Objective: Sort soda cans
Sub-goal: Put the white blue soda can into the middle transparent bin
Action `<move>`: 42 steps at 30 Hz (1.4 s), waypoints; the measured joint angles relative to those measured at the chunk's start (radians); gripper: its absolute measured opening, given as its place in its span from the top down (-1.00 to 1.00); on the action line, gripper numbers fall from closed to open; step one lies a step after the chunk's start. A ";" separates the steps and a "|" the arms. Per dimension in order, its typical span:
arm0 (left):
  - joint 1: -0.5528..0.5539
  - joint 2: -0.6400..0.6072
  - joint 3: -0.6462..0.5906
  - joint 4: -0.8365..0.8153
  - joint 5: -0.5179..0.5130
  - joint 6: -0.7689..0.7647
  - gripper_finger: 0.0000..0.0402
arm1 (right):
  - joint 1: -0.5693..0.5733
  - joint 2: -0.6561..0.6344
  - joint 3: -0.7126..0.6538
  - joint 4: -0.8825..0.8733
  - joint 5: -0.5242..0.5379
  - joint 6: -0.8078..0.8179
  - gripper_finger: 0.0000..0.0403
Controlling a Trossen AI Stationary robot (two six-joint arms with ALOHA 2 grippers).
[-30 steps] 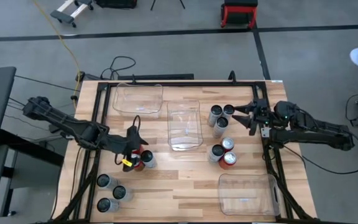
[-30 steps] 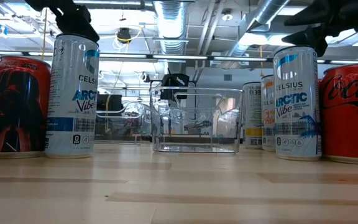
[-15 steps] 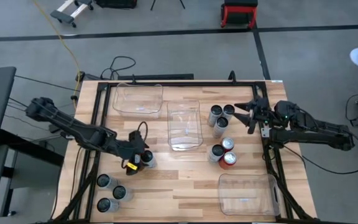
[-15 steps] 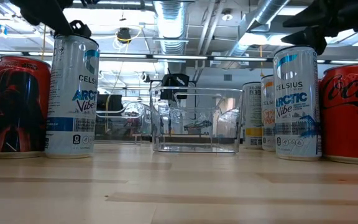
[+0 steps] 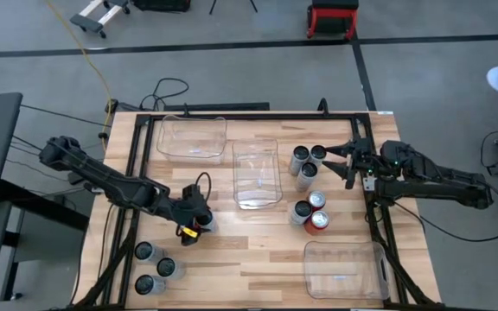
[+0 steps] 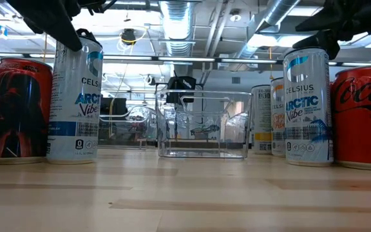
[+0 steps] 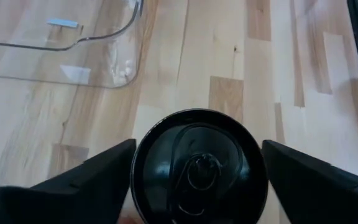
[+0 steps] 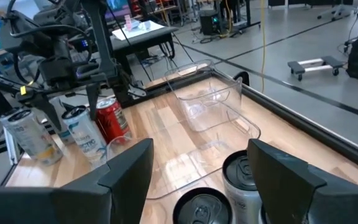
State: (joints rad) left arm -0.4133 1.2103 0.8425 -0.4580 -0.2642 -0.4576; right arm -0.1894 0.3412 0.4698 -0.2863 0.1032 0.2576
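A silver-white can (image 6: pixel 76 103) stands upright on the wooden table beside a red can (image 6: pixel 17 109), left of centre. My left gripper (image 5: pixel 197 218) hangs over this pair, slanting down. It is open, with one finger on each side of the silver-white can's top (image 7: pixel 197 168), which looks dark from the wrist. My right gripper (image 5: pixel 344 162) hovers open at the right, beside three grey-topped cans (image 5: pixel 308 161). Two of these show below its fingers (image 8: pixel 201 149). My left gripper has a finger (image 7: pixel 114 165) on each side of the silver-white can's top rim (image 7: pixel 143 140), coming from above at a slant. Whether the fingers touch the rim, I cannot tell. The can stands upright on the table.
Three clear bins stand on the table: far left (image 5: pixel 193 136), centre (image 5: pixel 256 171) and near right (image 5: pixel 344 268). Three cans (image 5: pixel 154 268) stand at the near left corner. Another three (image 5: pixel 309 212), two of them red, stand right of centre. Bare wood lies along the near middle.
My left gripper has gone down and toward the table's right and near side. It was already at the pair of cans, and its fingers have sunk to the silver-white can's top. The cans have stayed where they were.
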 joint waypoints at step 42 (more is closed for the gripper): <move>0.647 0.222 0.559 -0.134 0.182 0.440 -0.25 | 0.012 0.000 0.000 -0.151 0.016 0.043 -0.39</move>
State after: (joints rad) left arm 0.2335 1.4320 1.4015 -0.5920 -0.0825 -0.0175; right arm -0.1771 0.3412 0.4698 -0.4378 0.1193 0.3010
